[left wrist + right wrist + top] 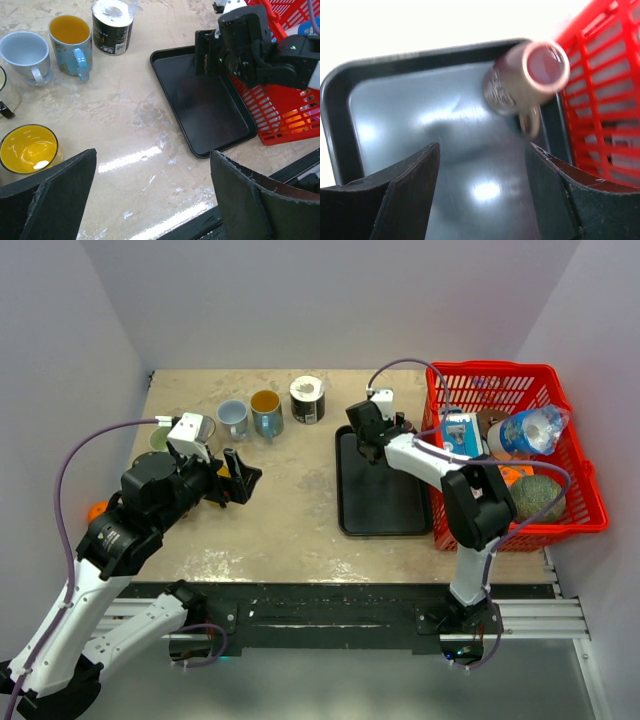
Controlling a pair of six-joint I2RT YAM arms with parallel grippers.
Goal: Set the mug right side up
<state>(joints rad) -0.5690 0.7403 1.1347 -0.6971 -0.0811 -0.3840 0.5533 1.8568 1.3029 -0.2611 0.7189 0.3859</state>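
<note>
The left gripper point(153, 154) hovers over the near left part of the table point(125, 115), jaws spread wide with nothing between them. Beside it at the left stands a cup with a yellow inside point(28, 148). Farther back runs a row: a pale blue cup point(22, 52), a blue cup with an orange inside point(70, 37), then a black cylinder with a whitish top point(112, 20).

Right of these lies the black tray point(395, 110). The mug point(520, 82), brownish with a pink round end, sits in the tray's far right corner, just beside the basket wall, handle pointing to the near side. Blur hides whether that end is its base or its mouth.

The right gripper point(484, 147) hangs over the far part of the tray, fingers moderately apart and empty, with the mug beyond and to the right of them.

At the far right is the red basket point(605, 100), holding a plastic bottle point(530, 430) and other items.
</note>
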